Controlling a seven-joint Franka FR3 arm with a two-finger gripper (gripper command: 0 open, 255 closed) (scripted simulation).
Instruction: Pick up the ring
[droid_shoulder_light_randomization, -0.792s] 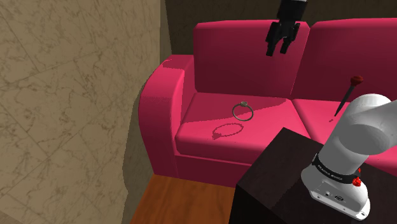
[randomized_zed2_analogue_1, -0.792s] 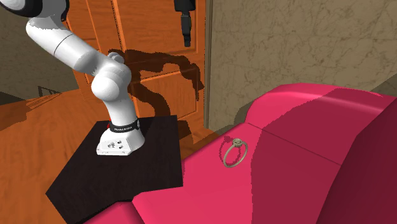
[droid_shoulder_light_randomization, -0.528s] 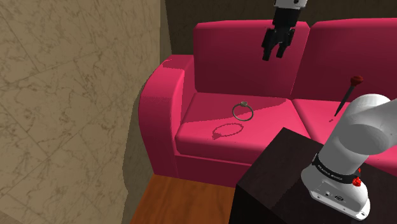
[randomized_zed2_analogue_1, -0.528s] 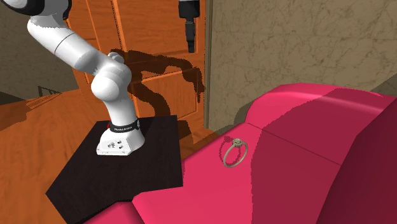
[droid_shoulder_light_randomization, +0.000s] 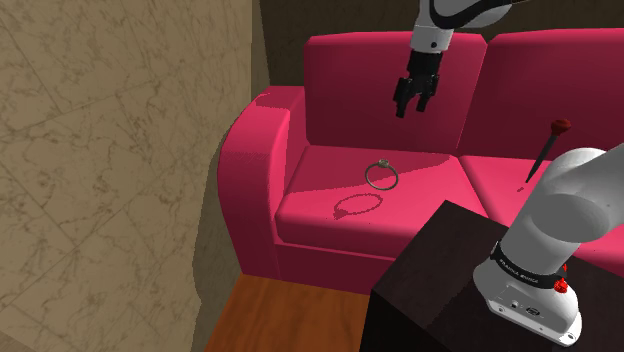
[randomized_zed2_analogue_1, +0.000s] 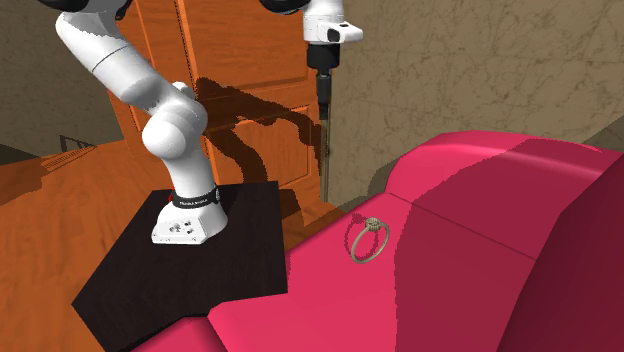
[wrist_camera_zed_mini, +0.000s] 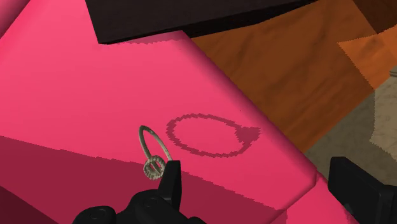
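Note:
A thin metal ring (droid_shoulder_light_randomization: 382, 176) with a small setting stands upright on the left seat cushion of a pink sofa (droid_shoulder_light_randomization: 260, 150), casting a round shadow in front of it. The ring (randomized_zed2_analogue_1: 367, 240) is also in the second exterior view, near the cushion's edge. My black gripper (droid_shoulder_light_randomization: 411, 106) hangs open in the air above and in front of the ring, in front of the sofa's backrest, holding nothing. In the wrist view the ring (wrist_camera_zed_mini: 153, 149) sits just beyond one of the fingers (wrist_camera_zed_mini: 169, 181), and the gripper (wrist_camera_zed_mini: 254, 168) looks down on the cushion. From the side the gripper (randomized_zed2_analogue_1: 326, 110) points straight down.
A dark pin with a red head (droid_shoulder_light_randomization: 545, 150) leans on the right seat cushion. My dark stand (droid_shoulder_light_randomization: 440, 270) sits close against the sofa's front. A beige wall (droid_shoulder_light_randomization: 110, 150) rises at the shoulder view's left, with wooden floor (droid_shoulder_light_randomization: 270, 315) below. A wooden door (randomized_zed2_analogue_1: 240, 90) stands behind the arm.
My gripper has come lower and moved toward the shoulder view's left, closer over the ring's cushion. The ring has not moved.

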